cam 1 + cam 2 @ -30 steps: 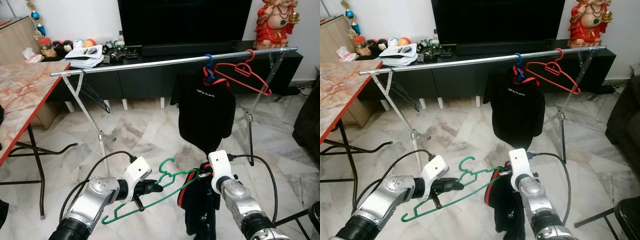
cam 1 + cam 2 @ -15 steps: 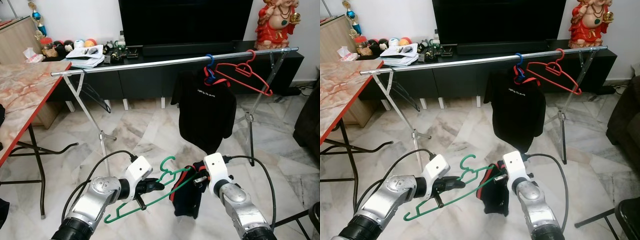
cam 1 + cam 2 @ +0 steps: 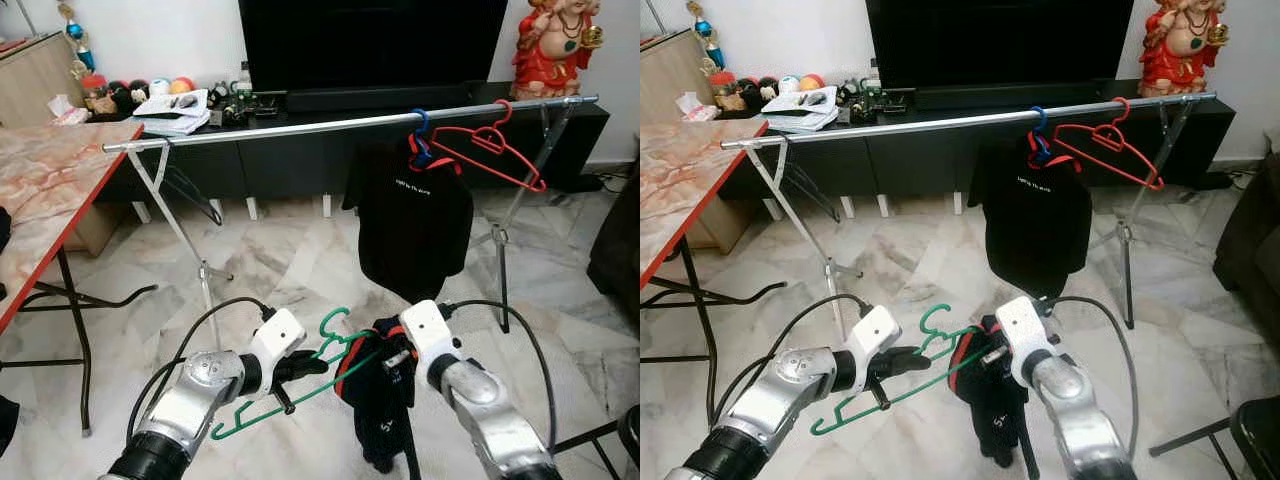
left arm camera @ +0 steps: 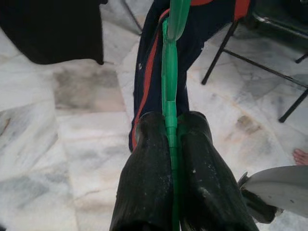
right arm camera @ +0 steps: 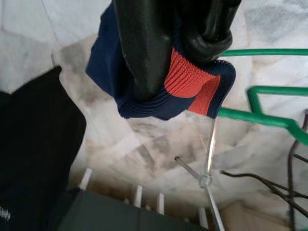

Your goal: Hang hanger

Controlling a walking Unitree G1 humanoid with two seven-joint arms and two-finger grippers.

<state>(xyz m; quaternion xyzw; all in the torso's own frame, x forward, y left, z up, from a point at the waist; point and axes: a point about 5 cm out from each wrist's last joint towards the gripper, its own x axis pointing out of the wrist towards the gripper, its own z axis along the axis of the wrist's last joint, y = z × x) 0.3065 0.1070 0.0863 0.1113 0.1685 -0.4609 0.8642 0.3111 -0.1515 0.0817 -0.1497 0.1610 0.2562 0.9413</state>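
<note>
Nearest the camera, the left gripper [image 3: 310, 366] is clamped on the thin green plastic hanger [image 3: 300, 393], its two black fingers [image 4: 144, 178] pressed together on the green bar; the hanger tilts low over the pale marble floor [image 3: 280, 260], its hook [image 3: 333, 326] pointing up between the two arms; just beside it the right gripper [image 3: 392, 360] pinches the ribbed red-and-navy collar [image 5: 192, 89] of a dark navy garment with red trim [image 3: 385, 410], which hangs limp below it and touches the hanger's far end; farther off stands a long silver clothes rail [image 3: 300, 128] on crossed metal legs, carrying a black T-shirt on a blue hanger [image 3: 412, 225] and, just beside it, an empty red hanger [image 3: 490, 150]; at the left edge a marble-patterned table with a red rim [image 3: 50, 190]; behind the rail a low black cabinet [image 3: 270, 160] and a large dark television [image 3: 370, 40].
</note>
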